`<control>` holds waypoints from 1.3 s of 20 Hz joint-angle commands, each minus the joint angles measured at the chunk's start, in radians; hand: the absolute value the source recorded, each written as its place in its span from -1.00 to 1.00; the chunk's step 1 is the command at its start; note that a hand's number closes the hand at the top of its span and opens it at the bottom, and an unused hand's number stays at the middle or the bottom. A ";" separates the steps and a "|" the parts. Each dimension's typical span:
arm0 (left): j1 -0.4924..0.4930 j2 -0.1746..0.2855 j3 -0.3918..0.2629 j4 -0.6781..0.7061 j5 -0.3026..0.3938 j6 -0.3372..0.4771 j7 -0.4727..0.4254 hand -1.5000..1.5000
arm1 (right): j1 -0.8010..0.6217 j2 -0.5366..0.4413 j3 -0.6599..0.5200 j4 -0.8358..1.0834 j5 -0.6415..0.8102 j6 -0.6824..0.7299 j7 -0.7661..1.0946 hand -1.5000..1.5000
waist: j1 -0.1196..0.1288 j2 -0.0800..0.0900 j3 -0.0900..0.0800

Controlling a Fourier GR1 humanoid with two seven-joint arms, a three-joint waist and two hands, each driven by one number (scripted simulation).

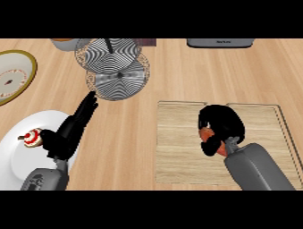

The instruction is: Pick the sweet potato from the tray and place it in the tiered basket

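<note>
On the wood-grain counter [180, 71], over its flat tray [180, 152], right hand [221, 125] fingers wrap the orange sweet potato [208, 133]; left hand [68, 132] straight-fingered.

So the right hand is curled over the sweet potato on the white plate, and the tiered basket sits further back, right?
Not quite. The head view shows the right hand curled over the sweet potato on the wooden tray, not on the white plate at the left. The tiered basket does sit further back.

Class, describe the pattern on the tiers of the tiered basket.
Black-and-white wavy concentric stripes cover the tiered basket, clearest in the head view.
</note>
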 commanded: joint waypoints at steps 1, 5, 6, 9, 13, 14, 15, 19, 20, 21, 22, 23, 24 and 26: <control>-0.009 -0.017 0.003 0.016 -0.015 -0.001 -0.006 0.00 | -0.057 0.023 -0.057 0.073 0.055 -0.027 0.008 1.00 | 0.001 0.001 0.001; -0.013 -0.020 -0.013 0.019 -0.036 0.007 -0.018 0.00 | -0.097 -0.080 -0.151 0.185 0.089 -0.134 -0.029 1.00 | 0.004 0.003 0.001; 0.029 0.002 -0.002 0.000 -0.004 -0.036 -0.030 0.00 | -0.143 -0.075 -0.166 0.302 0.110 -0.189 -0.068 1.00 | 0.015 0.005 0.001; -0.011 0.026 0.035 0.019 0.014 -0.059 -0.008 0.00 | -0.092 -0.091 -0.170 0.172 0.131 -0.224 -0.061 1.00 | -0.001 0.001 0.001; 0.016 0.004 0.019 0.045 0.005 -0.051 -0.026 0.00 | -0.127 -0.029 -0.278 0.077 -0.016 -0.266 -0.100 1.00 | -0.005 0.001 0.001; 0.007 -0.018 0.009 0.026 -0.020 -0.007 -0.024 0.00 | -0.132 0.011 -0.270 0.021 -0.048 -0.250 -0.093 1.00 | -0.008 -0.003 0.001; 0.008 -0.040 -0.011 0.020 -0.038 0.018 -0.003 0.00 | -0.117 0.027 -0.307 0.001 -0.117 -0.260 -0.138 1.00 | -0.014 -0.004 0.002; 0.017 0.006 0.034 0.016 0.003 -0.034 -0.029 0.00 | -0.181 0.082 -0.269 -0.167 -0.089 -0.275 -0.056 1.00 | -0.006 -0.005 0.000; 0.038 0.009 0.029 0.023 0.010 -0.057 -0.047 0.00 | -0.205 0.058 -0.277 -0.199 -0.082 -0.258 -0.043 1.00 | -0.005 -0.004 0.000; 0.012 -0.008 0.017 0.005 -0.010 -0.024 -0.002 0.00 | -0.256 0.048 -0.288 -0.204 -0.098 -0.203 -0.014 1.00 | -0.003 -0.002 0.000; 0.024 -0.015 0.010 -0.022 -0.019 -0.011 -0.005 0.00 | -0.313 0.055 -0.310 -0.205 -0.124 -0.178 0.014 1.00 | 0.001 -0.003 0.000; -0.007 -0.030 0.003 -0.029 -0.021 0.002 0.042 0.00 | -0.298 0.083 -0.281 -0.236 -0.117 -0.170 0.040 1.00 | -0.001 -0.002 0.000; 0.023 -0.027 0.004 -0.018 -0.036 0.006 -0.007 0.00 | -0.355 0.080 -0.278 -0.262 -0.116 -0.119 0.102 1.00 | 0.000 -0.003 0.000; -0.035 -0.011 0.024 0.045 -0.024 -0.026 -0.018 0.00 | -0.505 0.115 -0.313 -0.145 -0.113 -0.130 0.152 1.00 | 0.005 0.002 0.000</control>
